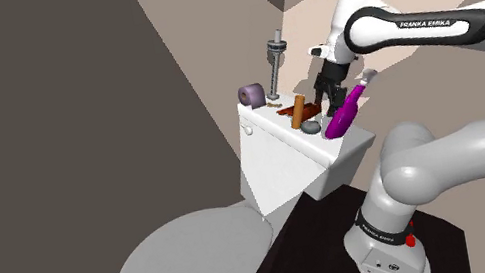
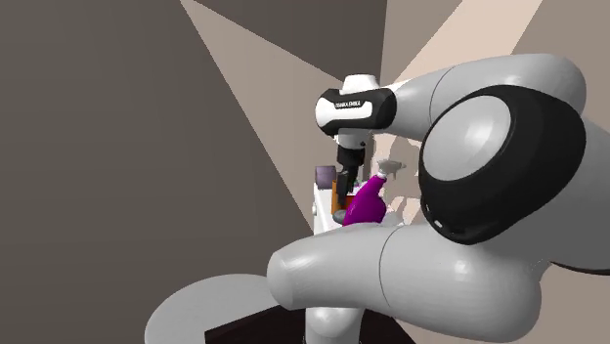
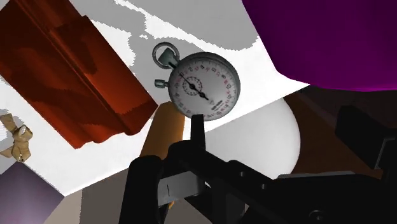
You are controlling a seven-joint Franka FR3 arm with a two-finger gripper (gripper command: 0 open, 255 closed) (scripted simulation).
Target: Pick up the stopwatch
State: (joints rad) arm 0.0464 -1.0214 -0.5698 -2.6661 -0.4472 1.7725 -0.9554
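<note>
Jaws apart, gripping nothing
Stopwatch lies on the white cistern lid between a purple bottle and red-brown object

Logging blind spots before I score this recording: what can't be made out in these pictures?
Shoulder view: the stopwatch is a small grey blob on the toilet tank, too small to read its dial.
Second exterior view: the arm hides most of the tank top around the magenta bottle.
Wrist view: the red-brown object is cut off by the picture's edge; what it is stays unclear.
</note>
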